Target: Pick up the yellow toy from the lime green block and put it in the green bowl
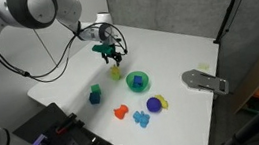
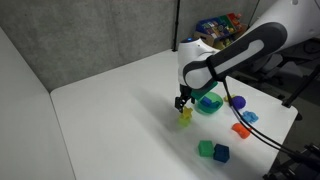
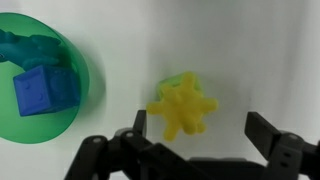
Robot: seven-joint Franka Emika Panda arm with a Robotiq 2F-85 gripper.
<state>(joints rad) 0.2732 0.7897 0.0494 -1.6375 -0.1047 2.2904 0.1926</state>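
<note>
The gripper [image 1: 113,57] is open and hanging right over the yellow toy [image 3: 182,108]. In the wrist view, the fingers [image 3: 262,132] sit wide on either side of the toy, with white table showing between the right finger and the toy's spikes, so nothing's being squeezed. There's still some height left above the toy.

The toy itself sits on top of the lime green block [image 1: 116,74]. From the wrist cam you only get a sliver of green poking out behind the yellow.

The green bowl [image 1: 138,80] is just beside the block, not touching it, and a strip of bare table separates the bowl's rim from the toy. A blue blocky shape [image 3: 33,92] shows inside the rim in the wrist view.

Room-wise, the table [image 2: 100,110] is wide open on the side of the block away from the bowl, bare white all the way to the edge. The clutter is all on the other sides:
- The dark green cube [image 1: 96,89] and blue cube [image 1: 95,98] are near each other, a bit off from the block.
- The purple ball [image 1: 154,105] is beyond the bowl.
- A grey flat piece [image 1: 204,81] sits near the table's edge, well apart from everything.
</note>
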